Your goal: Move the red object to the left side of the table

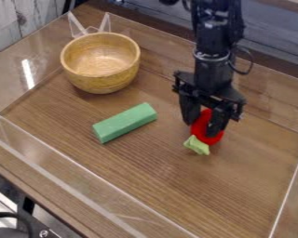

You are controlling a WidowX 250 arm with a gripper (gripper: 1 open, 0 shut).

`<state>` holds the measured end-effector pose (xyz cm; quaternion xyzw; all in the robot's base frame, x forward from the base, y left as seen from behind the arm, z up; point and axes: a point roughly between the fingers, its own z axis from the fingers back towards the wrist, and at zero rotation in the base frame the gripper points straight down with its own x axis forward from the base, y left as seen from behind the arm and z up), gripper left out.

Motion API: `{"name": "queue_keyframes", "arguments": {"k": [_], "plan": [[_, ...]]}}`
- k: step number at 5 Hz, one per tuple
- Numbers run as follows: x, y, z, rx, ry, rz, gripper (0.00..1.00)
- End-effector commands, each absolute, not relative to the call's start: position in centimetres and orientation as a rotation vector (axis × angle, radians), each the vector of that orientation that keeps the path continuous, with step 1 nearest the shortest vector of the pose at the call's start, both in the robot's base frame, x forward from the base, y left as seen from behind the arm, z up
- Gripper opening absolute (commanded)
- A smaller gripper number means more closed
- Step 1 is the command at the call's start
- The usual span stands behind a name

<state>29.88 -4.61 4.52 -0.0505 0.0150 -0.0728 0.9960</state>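
The red object (210, 122) lies on the table (152, 181) at right of centre, its yellow-green end (197, 144) pointing toward the front. My gripper (208, 128) has come straight down over it. Its two black fingers (188, 110) stand on either side of the red body but are still apart, so it is not yet shut on the red object. The toy still rests on the wood. The fingers hide most of the toy's upper part.
A long green block (124, 122) lies at mid-table, left of the gripper. A wooden bowl (101, 62) stands at the back left. Low clear acrylic walls (21, 139) edge the tabletop.
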Motion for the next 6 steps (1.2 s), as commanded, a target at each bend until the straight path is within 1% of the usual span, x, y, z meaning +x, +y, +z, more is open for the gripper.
{"name": "queue_keyframes", "arguments": {"k": [1,2,3,4,5,6], "plan": [[30.6,-5.1,5.8,-0.106,-0.022,-0.178,0.00],[30.5,-5.2,6.2,-0.110,-0.023,-0.181,1.00],[30.5,-5.2,6.7,-0.114,-0.025,-0.185,1.00],[30.5,-5.4,7.5,-0.127,-0.040,-0.204,0.00],[30.4,-5.4,7.9,-0.131,-0.045,-0.209,0.00],[30.4,-5.4,7.9,-0.131,-0.042,-0.211,1.00]]}}
